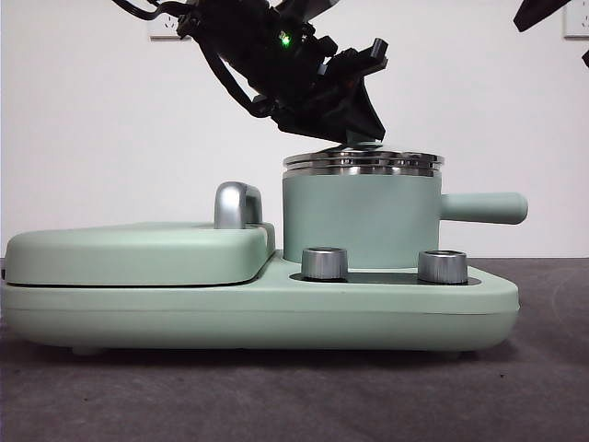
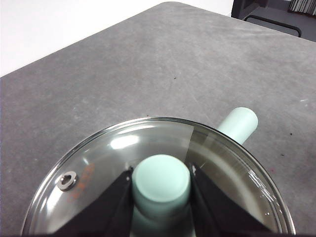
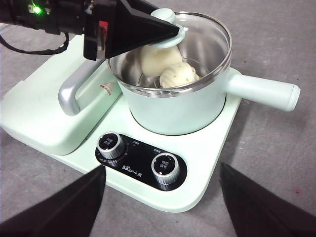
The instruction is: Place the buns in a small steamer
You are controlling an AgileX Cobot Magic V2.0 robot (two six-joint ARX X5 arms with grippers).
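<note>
The left gripper (image 2: 161, 183) clamps the green knob (image 2: 161, 178) of the glass lid (image 3: 207, 30) on the small steamer (image 3: 173, 111), both buns (image 3: 168, 66) inside, while the right gripper (image 3: 163, 207) hangs part open, up beyond the cooker's right end.

Glass lid (image 2: 123, 148) glossy; steamer (image 3: 173, 111) matt mint, steel rim; chrome knobs (image 1: 324, 262); bench (image 2: 148, 64) rough grey.

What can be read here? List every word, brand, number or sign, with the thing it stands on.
"Bear" plus two Chinese characters: black control panel, between the two knobs.
Red warning triangle with red print below: griddle lid; too small to read.
White labels by the knobs, marks on their tops: too small.
Orange print on the glass lid: blurred.
</note>
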